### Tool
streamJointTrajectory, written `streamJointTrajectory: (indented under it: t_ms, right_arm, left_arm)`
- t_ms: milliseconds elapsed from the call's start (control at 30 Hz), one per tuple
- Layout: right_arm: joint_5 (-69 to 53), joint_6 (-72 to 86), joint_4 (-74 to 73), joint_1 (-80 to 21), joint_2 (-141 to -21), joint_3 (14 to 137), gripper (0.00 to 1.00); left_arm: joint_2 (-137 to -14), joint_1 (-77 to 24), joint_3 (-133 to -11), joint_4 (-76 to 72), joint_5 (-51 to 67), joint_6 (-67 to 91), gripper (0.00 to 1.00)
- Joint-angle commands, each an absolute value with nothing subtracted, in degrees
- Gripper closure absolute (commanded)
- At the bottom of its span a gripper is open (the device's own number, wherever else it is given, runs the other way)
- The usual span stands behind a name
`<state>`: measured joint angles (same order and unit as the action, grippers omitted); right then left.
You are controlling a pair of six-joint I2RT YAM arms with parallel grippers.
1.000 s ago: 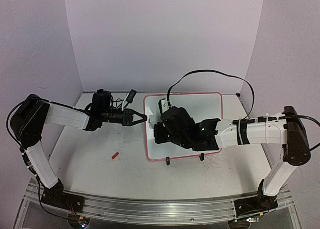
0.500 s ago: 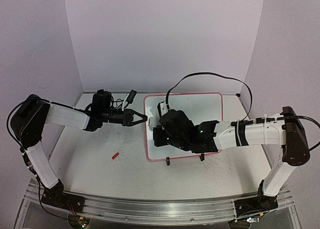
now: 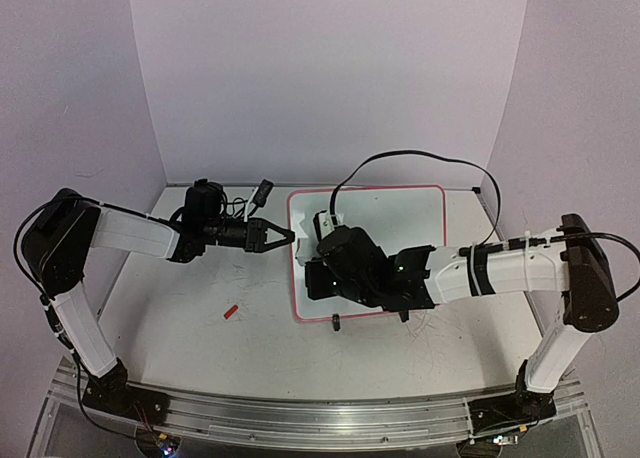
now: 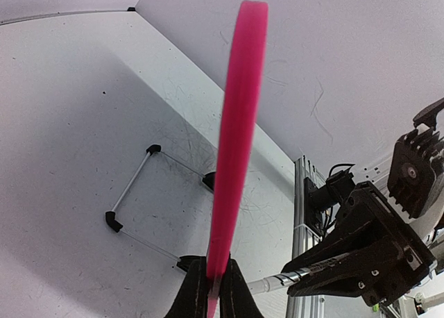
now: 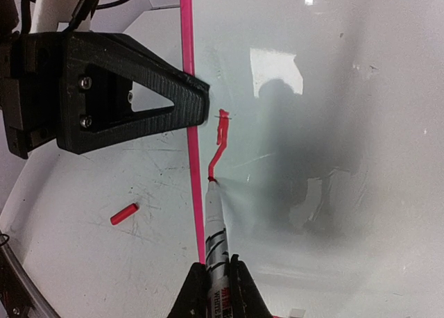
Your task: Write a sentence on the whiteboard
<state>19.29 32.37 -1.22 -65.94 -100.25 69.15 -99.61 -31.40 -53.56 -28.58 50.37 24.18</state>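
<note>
Writing has just begun. The whiteboard [image 3: 400, 213] lies right of middle toward the surface's far edge, its left rim clamped by the left pincer [image 4: 214, 280]. The right pincer [image 5: 214, 273] grips a marker [image 5: 216, 224], and the sentence [image 5: 219, 141] is so far one red stroke. Next: light, even strokes rightward. Since a second ago, the right arm has slid toward the near edge.

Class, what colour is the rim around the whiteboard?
Bright pink, leaning to red. The rim shows best edge-on in the left wrist view.

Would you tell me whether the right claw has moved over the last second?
Yes. In the top view the right claw, holding the marker, has slid slightly toward the near rim of the whiteboard.
</note>
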Motion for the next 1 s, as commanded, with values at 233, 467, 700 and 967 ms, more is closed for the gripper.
streamJointTrajectory:
  t_ms: [233, 467, 700, 967]
  right_arm:
    - [23.78, 33.26, -3.29, -65.73, -101.1, 68.9, 1.0]
    - [27.72, 35.91, -4.54, -65.66, -98.59, 66.51, 1.0]
    - [29.53, 36.36, -5.71, -65.65, -97.29, 66.2, 1.0]
    - [22.42, 27.16, 7.57, -65.67, -90.9, 61.3, 1.0]
  left_arm:
    - [-99.32, -32.08, -54.95, -30.21, 54.25, 25.64, 1.0]
    - [-99.06, -32.08, -54.72, -30.23, 54.24, 25.64, 1.0]
    - [-99.3, -32.11, -55.01, -30.23, 54.38, 25.68, 1.0]
    - [-99.42, -32.12, -55.1, -30.23, 54.42, 25.76, 1.0]
